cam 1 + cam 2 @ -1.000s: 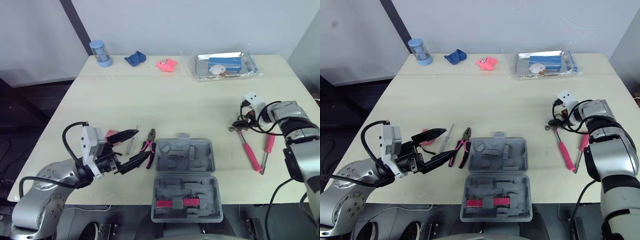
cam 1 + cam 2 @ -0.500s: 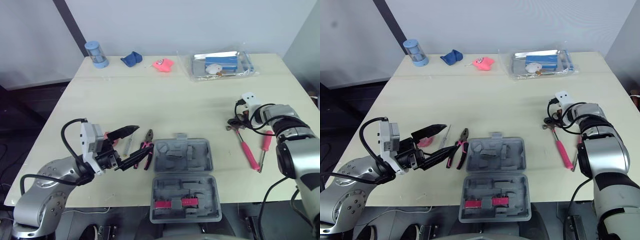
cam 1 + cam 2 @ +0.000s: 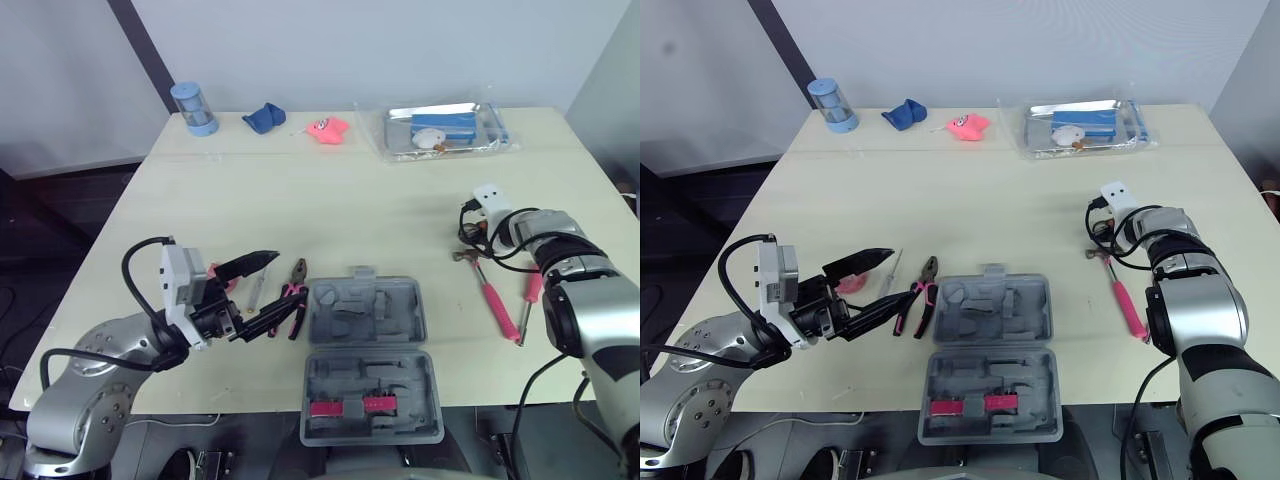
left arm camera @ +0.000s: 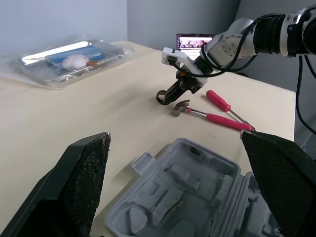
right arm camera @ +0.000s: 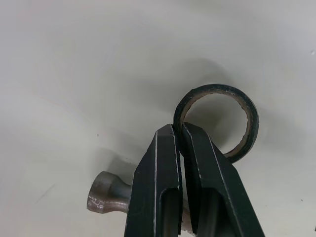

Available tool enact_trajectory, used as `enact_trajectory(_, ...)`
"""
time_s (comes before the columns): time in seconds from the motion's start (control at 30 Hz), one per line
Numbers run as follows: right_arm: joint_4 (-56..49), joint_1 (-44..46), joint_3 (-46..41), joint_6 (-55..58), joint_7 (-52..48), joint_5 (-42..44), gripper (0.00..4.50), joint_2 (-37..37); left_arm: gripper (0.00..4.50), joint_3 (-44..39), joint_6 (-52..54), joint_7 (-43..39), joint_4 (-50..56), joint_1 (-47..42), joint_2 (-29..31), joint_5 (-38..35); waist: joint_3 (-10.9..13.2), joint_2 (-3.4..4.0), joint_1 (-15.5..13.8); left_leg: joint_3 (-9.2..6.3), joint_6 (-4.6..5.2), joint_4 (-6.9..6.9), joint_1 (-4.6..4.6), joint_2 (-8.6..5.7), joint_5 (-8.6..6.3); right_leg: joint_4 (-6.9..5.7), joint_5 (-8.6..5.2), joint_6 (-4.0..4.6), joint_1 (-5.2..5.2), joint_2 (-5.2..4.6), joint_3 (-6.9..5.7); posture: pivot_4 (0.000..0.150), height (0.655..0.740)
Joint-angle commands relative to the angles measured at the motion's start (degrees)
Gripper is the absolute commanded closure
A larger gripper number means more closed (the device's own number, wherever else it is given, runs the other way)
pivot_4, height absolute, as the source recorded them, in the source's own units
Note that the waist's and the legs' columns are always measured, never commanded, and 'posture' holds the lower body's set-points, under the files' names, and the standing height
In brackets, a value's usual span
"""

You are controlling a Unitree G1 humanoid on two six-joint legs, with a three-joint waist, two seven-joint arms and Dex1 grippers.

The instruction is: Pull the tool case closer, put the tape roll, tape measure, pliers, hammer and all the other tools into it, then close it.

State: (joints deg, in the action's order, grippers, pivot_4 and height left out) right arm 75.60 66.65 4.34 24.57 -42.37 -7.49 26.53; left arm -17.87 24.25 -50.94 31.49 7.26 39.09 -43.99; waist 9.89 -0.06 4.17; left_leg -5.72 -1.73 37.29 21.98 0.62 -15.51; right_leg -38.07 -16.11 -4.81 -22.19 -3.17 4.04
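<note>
- Right claw (image 5: 177, 129): its two fingers are pressed together on the wall of the tape roll (image 5: 216, 89), one finger inside the ring and one outside.
- Tape roll: a dark ring at the right side of the table (image 3: 350, 200), held at the tips of the right claw. It sits just beside the metal head of the hammer (image 3: 497, 297). Whether it touches the table or hangs just above it cannot be told.
- Hammer: lies flat, with its pink handle pointing toward the near edge of the table. A pink-handled screwdriver (image 3: 530, 295) lies just to its right.
- Case (image 3: 410, 300): grey, lying open near the front edge of the table at the middle, both halves facing up. It is well apart from the tape roll and the right claw.
- Left claw (image 3: 287, 283): fingers spread wide and gripping nothing, held well above the table just left of the case.
- Pliers (image 3: 293, 295): pink-handled, flat on the table between the left claw and the case, close to the claw's lower finger.
</note>
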Motion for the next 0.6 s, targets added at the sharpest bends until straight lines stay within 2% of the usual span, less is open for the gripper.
enact_trajectory(0.03,-0.68,0.65,0.82,-1.63,-1.88,-1.38,4.48,1.67,0.0,-1.2,-0.66,0.01,3.02,0.53,0.5,-0.9,0.0,0.0,-0.01,0.0,0.0,0.0,0.0,0.0,0.0,0.0,0.0,0.0,0.0,0.0,0.0,0.15,0.74)
enact_trajectory(0.4,-5.79,-0.03,8.68,-6.63,-22.92,-6.7,4.48,6.61,0.0,-1.43,-0.88,-2.52,1.7,0.87,2.04,-0.65,0.03,0.04,0.11,0.01,0.03,-0.01,-0.01,0.0,-0.01,0.0,0.0,0.0,-0.01,0.0,0.01,0.15,0.74)
enact_trajectory(0.6,-18.71,-5.44,14.35,-11.0,-38.68,-8.41,4.48,11.78,0.0,-1.69,-2.36,-5.86,-0.6,1.39,3.22,0.6,0.03,0.05,-0.17,0.01,0.03,-0.01,0.0,0.0,-0.02,0.03,0.0,0.0,-0.01,0.0,0.0,0.15,0.74)
